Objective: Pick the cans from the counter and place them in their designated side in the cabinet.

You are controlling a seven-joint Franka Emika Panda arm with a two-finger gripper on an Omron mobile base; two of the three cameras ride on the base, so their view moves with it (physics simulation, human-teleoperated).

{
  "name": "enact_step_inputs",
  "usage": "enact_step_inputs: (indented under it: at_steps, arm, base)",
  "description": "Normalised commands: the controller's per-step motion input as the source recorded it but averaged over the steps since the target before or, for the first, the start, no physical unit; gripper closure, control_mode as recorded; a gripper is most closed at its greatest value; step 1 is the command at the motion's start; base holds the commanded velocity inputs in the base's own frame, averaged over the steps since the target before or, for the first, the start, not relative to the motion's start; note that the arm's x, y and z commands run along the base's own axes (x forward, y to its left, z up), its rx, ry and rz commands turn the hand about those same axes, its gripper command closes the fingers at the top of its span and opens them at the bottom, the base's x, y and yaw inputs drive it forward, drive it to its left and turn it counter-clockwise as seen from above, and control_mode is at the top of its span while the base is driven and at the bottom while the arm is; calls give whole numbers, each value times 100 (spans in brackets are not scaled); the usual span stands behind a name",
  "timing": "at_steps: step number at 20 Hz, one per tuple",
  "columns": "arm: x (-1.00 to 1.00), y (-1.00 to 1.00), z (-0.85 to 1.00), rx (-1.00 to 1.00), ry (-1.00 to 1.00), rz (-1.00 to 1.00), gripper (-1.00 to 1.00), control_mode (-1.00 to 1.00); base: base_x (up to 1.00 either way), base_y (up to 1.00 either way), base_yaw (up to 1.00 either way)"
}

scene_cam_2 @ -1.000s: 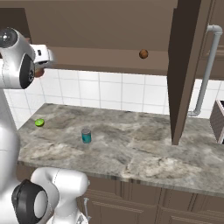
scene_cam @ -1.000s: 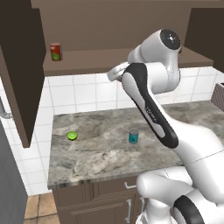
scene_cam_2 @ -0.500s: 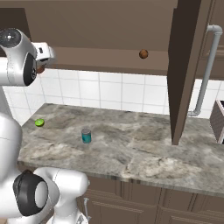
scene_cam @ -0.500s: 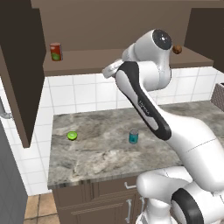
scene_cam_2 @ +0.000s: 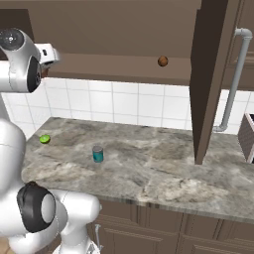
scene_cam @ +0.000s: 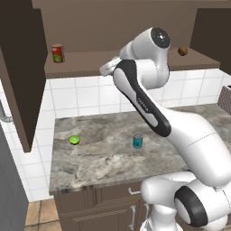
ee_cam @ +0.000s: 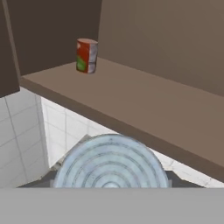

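One can we hold in the tool below the cabinet shelf; the teal can waits on the desk beneath.

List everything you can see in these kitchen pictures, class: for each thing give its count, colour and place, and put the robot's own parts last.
Teal can: one, teal-blue with grey top, upright on the counter.
Held can: one, ringed grey top seen close in the hand view.
Red can: one, red with green mark, left end of the shelf.
Lime half: one, green, on the counter's left.
Brown ball: one, on the shelf.
Counter: one, grey-brown marble.
Shelf: one, brown, in the cabinet.
Door handles: two, grey, on the open cabinet doors.
Arm: one, white, raised to the shelf; jaws shut on the held can.
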Motion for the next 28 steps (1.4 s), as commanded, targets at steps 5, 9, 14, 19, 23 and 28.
enact_step_inputs:
  at_steps: [5,9,14,19,23,28]
  arm:
    - [21,19,4,0,0,3,100,-100]
    - [29,12,0,0,0,3,100,-100]
    - [34,9,0,0,0,2,100,-100]
    - [28,11,0,0,0,2,100,-100]
    - [27,14,0,0,0,1,100,-100]
    - [23,12,0,0,0,0,100,-100]
  base:
    - [0,0,0]
    - [0,0,0]
    - [0,0,0]
    - [0,0,0]
    - [0,0,0]
    - [0,0,0]
